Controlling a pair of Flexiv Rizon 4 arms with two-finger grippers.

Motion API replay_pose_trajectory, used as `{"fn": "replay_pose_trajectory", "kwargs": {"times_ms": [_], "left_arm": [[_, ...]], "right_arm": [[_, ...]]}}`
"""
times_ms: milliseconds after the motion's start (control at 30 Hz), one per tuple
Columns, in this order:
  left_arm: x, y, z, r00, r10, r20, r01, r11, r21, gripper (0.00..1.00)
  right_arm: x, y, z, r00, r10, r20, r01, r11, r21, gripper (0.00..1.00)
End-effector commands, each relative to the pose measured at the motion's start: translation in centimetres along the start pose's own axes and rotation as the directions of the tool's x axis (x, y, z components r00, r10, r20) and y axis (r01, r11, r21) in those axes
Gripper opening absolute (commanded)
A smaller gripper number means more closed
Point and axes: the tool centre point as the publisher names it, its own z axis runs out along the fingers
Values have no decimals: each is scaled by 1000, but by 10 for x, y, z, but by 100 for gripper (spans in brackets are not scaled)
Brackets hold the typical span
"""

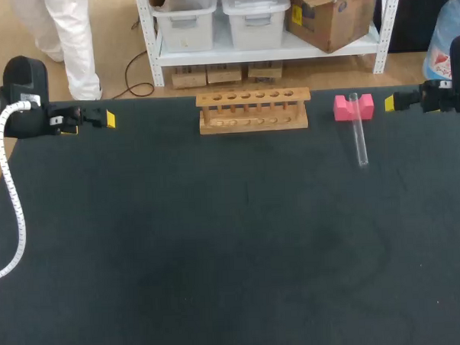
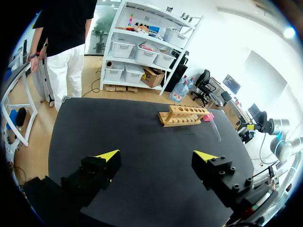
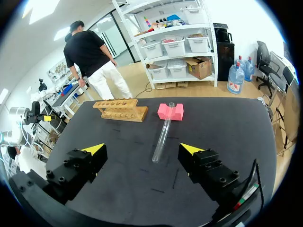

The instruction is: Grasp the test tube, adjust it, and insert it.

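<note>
Had the right end effector spread wide and holding nothing, up over the right side of the tabletop. Had the left end effector just as wide and just as empty, over the left side.

Judged the first risk for the test tube as a roll. Looked round, smooth and glassy, so likely to skid or spin away if nudged by one fingertip before the other, or if pinched off-centre.

Judged a second risk in the prop. Rested at its far end on the pink block, so could tip, or drag the block along, if lifted from the low end.

Judged a third risk at the wooden rack. Offered only narrow holes, so likely to catch a tube carried tilted, not upright.

Found the tube ahead of and below the right end effector, in line with the gap between the fingers. Saw it outside that gap and untouched. Found it well apart from the left end effector, with the rack in between.
</note>
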Motion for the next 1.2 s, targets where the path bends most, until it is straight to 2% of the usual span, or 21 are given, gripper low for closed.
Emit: {"fn": "replay_pose_trajectory", "kwargs": {"times_ms": [33, 633, 700, 867, 1067, 1200], "left_arm": [[-1, -1, 0, 1000, -1, -4, 1, 1000, -4, 100], [-4, 0, 2, 1000, 10, 0, -10, 1000, -2, 100], [-8, 1, 3, 1000, 17, 10, -17, 999, 37, 100], [-24, 5, 3, 992, 112, 66, -118, 986, 114, 100], [-47, 14, -1, 957, 221, 187, -264, 931, 253, 100], [-60, 20, 0, 906, 298, 301, -398, 841, 365, 100]], "right_arm": [[0, 1, -1, 1000, 0, 0, 0, 1000, 5, 100], [0, 1, -1, 1000, 0, 0, 0, 1000, 5, 100], [0, 1, -1, 1000, 0, 0, 0, 1000, 5, 100], [0, 1, -1, 1000, 0, 0, 0, 1000, 5, 100], [0, 1, -1, 1000, 0, 0, 0, 1000, 5, 100], [0, 1, -1, 1000, 0, 0, 0, 1000, 5, 100]]}}
